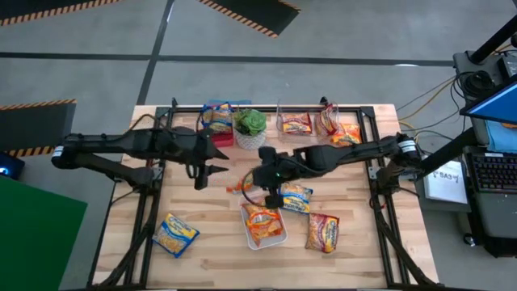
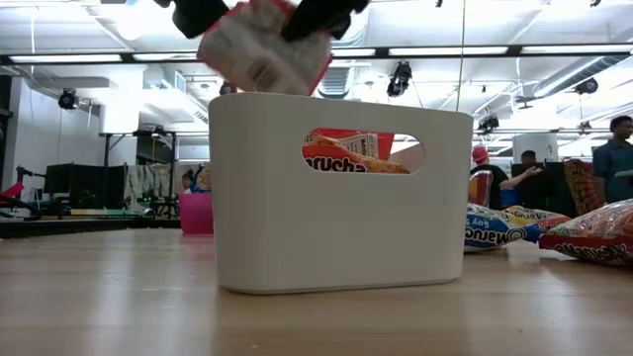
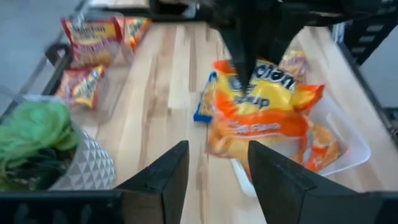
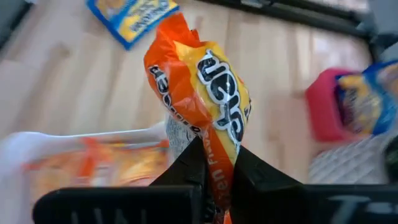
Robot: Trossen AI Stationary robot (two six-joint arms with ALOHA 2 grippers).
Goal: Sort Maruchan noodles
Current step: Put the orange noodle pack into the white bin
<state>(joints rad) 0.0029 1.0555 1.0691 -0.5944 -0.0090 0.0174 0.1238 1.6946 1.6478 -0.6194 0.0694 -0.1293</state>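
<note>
The right gripper (image 4: 214, 163) is clamped on the upper part of an orange-edged noodle packet (image 4: 202, 84), fingers pressed together on the crinkled plastic, and holds it above the white bin (image 1: 265, 229) at the table's centre front. In the low view the same packet (image 2: 262, 49) hangs over the bin's rim (image 2: 336, 109), apart from it. The bin already contains orange packets (image 1: 262, 220), one showing through the handle slot (image 2: 351, 153). The left gripper (image 3: 214, 168) stands with its fingers apart and empty, just left of the right gripper and facing the held packet. In the high view it (image 1: 212, 167) sits left of centre over bare wood. A blue-edged packet (image 1: 175, 234) lies loose at front left. Another blue-edged packet (image 1: 296, 196) lies beside the bin on its right, and a red-edged packet (image 1: 322, 232) lies further right. At the back of the table (image 1: 355, 242), a pink bin (image 1: 220, 129) holds a blue-edged packet, a potted plant (image 1: 250, 128) stands beside it, and more packets (image 1: 296, 124) sit further right, apparently in clear containers, though the view is too poor to confirm this. People (image 2: 613, 158) are visible in the room behind.
</note>
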